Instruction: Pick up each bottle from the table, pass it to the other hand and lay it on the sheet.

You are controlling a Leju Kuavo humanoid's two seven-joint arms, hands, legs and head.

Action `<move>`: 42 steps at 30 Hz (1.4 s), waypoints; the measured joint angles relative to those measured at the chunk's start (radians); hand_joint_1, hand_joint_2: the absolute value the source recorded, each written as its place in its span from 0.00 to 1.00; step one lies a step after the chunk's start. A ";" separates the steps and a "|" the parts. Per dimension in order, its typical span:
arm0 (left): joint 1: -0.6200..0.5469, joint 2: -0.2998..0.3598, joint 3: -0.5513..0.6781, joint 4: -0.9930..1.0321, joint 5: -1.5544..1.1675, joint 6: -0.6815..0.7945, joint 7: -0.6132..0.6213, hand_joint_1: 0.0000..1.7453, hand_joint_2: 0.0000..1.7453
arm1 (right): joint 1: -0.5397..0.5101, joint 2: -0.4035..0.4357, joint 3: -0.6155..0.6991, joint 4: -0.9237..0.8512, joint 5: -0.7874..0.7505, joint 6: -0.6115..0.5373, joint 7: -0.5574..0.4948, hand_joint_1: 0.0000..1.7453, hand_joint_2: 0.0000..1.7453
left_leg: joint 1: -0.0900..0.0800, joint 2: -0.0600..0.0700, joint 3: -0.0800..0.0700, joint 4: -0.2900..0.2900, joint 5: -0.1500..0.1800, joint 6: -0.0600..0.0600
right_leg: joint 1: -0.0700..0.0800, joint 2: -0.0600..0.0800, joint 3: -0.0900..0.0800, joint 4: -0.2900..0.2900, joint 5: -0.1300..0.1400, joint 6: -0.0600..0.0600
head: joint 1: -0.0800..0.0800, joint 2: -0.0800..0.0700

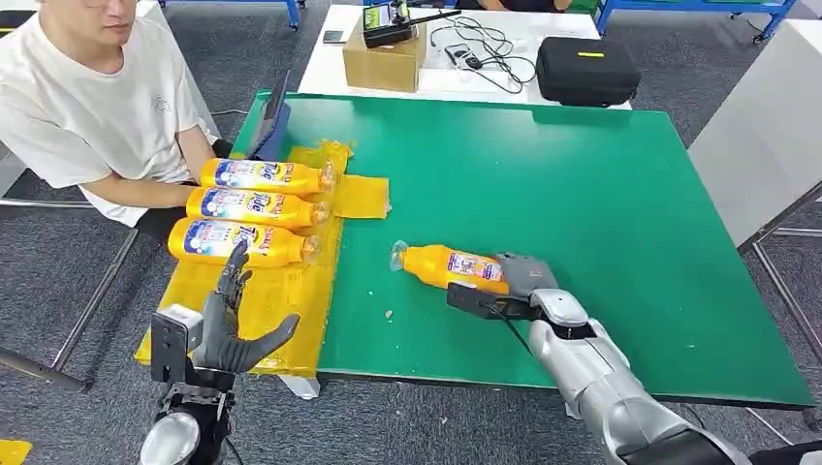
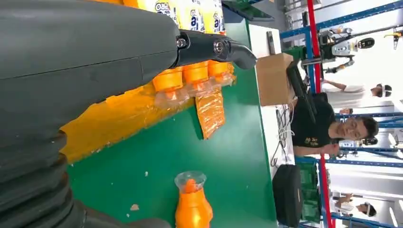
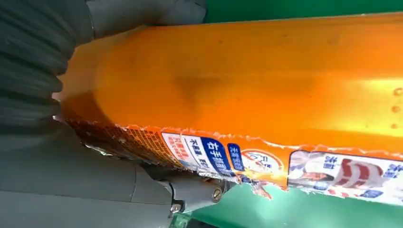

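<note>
We are closing our right hand [image 1: 523,278] around the lying orange detergent bottle [image 1: 448,266]; we should grip its base firmly before lifting, while our left hand [image 1: 236,325] is waiting with fingers spread.

Floor: grey carpet [image 1: 456,426].
Table: green top [image 1: 582,194].
Beyond: white table [image 1: 320,73], blue frame [image 1: 698,8].
Light: bright, even.

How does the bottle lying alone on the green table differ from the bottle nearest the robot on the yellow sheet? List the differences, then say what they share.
The lone bottle lies on the bare green table; the nearest sheet bottle lies on the yellow sheet beside two others. The lone bottle's cap points towards the sheet; the sheet bottle's cap points towards the table's middle. The right hand grips the lone bottle's base; the left hand holds nothing, and the sheet bottle lies beyond it. Both are orange, labelled and lying on their sides.
</note>
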 measured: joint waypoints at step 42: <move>0.056 -0.035 -0.296 0.016 0.332 -0.034 -0.128 0.00 1.00 | 0.345 0.075 -0.038 -0.561 -0.526 -0.134 -0.597 1.00 1.00 | 0.000 0.001 -0.013 0.000 0.000 0.000 | 0.000 0.002 -0.011 0.000 0.000 0.000 | 0.000 0.000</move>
